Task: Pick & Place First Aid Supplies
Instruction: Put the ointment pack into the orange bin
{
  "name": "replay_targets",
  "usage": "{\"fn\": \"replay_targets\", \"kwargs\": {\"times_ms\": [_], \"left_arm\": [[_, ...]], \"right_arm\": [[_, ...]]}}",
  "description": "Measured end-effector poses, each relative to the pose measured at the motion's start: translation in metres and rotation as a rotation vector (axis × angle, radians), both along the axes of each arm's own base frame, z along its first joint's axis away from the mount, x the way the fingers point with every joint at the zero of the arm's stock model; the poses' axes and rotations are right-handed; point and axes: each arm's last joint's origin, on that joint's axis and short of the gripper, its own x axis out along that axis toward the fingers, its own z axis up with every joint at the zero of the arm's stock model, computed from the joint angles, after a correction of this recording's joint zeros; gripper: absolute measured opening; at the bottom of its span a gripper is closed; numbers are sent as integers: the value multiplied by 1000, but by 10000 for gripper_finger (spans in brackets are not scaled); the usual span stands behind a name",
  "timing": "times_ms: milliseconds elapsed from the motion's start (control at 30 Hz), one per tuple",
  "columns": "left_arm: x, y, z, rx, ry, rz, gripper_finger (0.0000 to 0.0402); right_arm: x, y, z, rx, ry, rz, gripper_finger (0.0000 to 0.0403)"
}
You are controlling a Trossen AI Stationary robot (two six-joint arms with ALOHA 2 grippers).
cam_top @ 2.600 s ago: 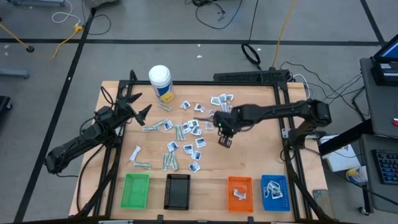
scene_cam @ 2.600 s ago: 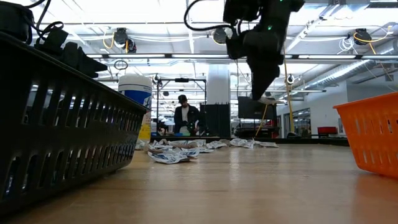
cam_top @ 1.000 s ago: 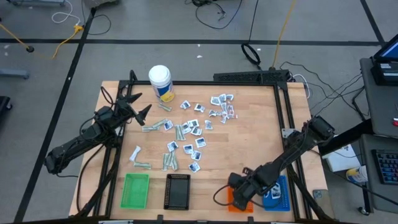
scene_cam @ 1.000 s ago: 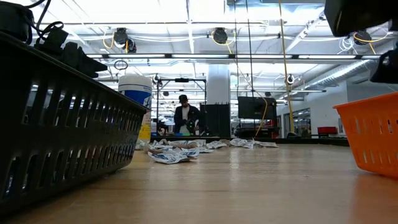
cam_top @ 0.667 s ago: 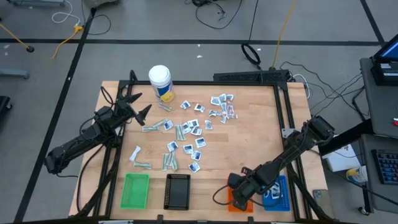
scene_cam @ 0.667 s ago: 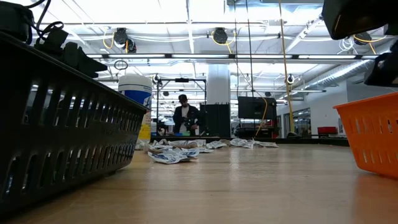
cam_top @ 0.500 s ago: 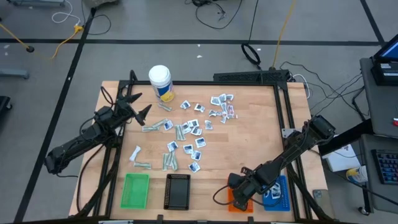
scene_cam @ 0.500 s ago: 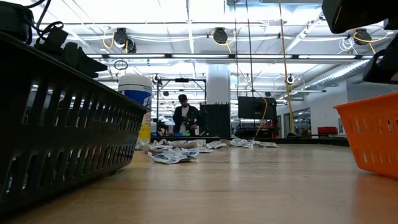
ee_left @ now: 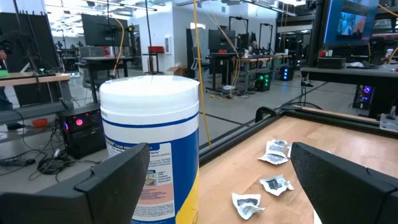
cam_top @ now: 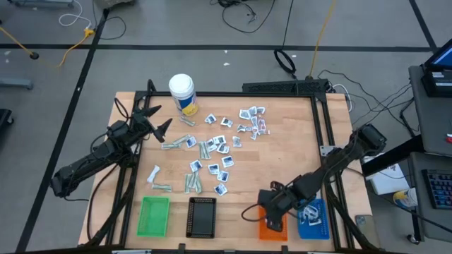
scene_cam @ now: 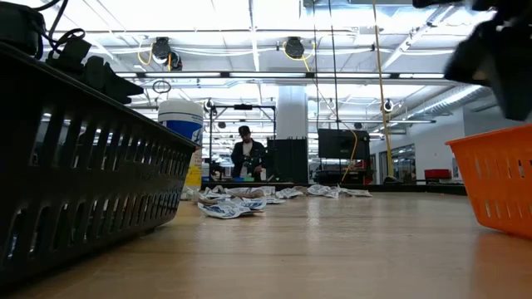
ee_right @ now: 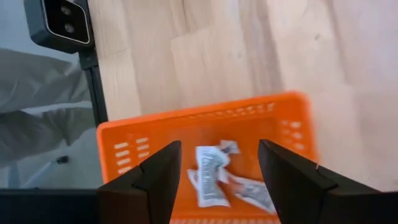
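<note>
Because its job here is to drop a packet into a tray, the right tool (ee_right: 217,163) hangs just above the orange tray (cam_top: 272,217) with its two fingers (ee_right: 160,171) spread wide and nothing between them; in the right wrist view a few white packets (ee_right: 211,168) lie loose on the tray floor below the gap, which suits a release just made. The blue tray (cam_top: 313,219) sits just beside it on the right and also holds packets, while the black tray (cam_top: 203,216) and green tray (cam_top: 155,216) line the same near edge of the counter (cam_top: 289,152), probably so each kind gets its own bin. Most supplies (cam_top: 215,152) are unsorted, scattered mid-counter near the bottle (cam_top: 182,94). The left tool (cam_top: 150,120) waits wide and empty by that bottle, likely kept out of the way. Compared with a second ago, the right tool has gone from pinched to spread, and its wrist has shifted slightly over the tray; well before that it was above the scatter carrying a packet. The left arm and the scatter are unchanged.
</note>
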Motion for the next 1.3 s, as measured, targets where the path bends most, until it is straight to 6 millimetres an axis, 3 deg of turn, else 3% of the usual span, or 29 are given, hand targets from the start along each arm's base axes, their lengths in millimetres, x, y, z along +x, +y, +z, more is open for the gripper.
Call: {"fn": "replay_targets", "kwargs": {"times_ms": [200,400,900,1300], "left_arm": [[0,0,0,0,0,0,397],[0,0,0,0,0,0,397],[0,0,0,0,0,0,397],[0,0,0,0,0,0,397]], "right_arm": [[2,-25,16,-52,-46,57,210],[8,-54,18,-114,-18,56,210],[22,-179,12,-288,122,13,210],[6,-276,12,-363,148,-47,210]]}}
